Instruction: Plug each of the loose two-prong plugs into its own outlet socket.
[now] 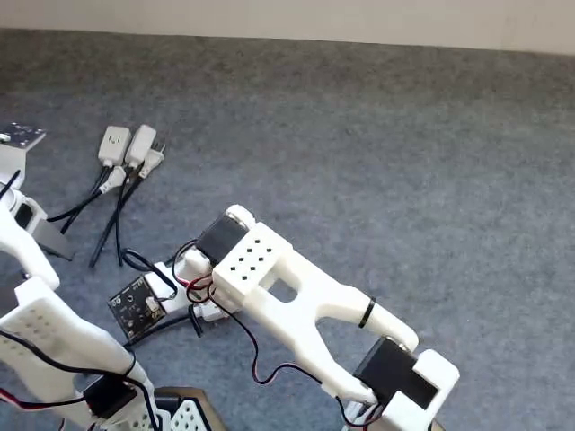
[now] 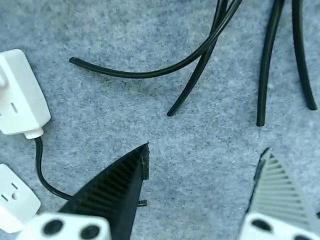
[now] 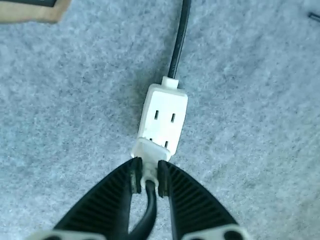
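White plug (image 3: 147,149), pinched in my right gripper (image 3: 148,167), touches its socket (image 3: 164,117); next, press straight home. My left gripper (image 2: 205,148) gapes wide.

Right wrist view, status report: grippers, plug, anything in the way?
Left gripper open over carpet. Right gripper shut on plug, plug butted against socket end. Nothing between them.

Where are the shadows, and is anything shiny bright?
High view: soft even light, the middle arm looks brightest, no harsh glare. Right wrist view: a soft shadow lies beside the outlet socket. Left wrist view: faint thin shadows beside the black cables.
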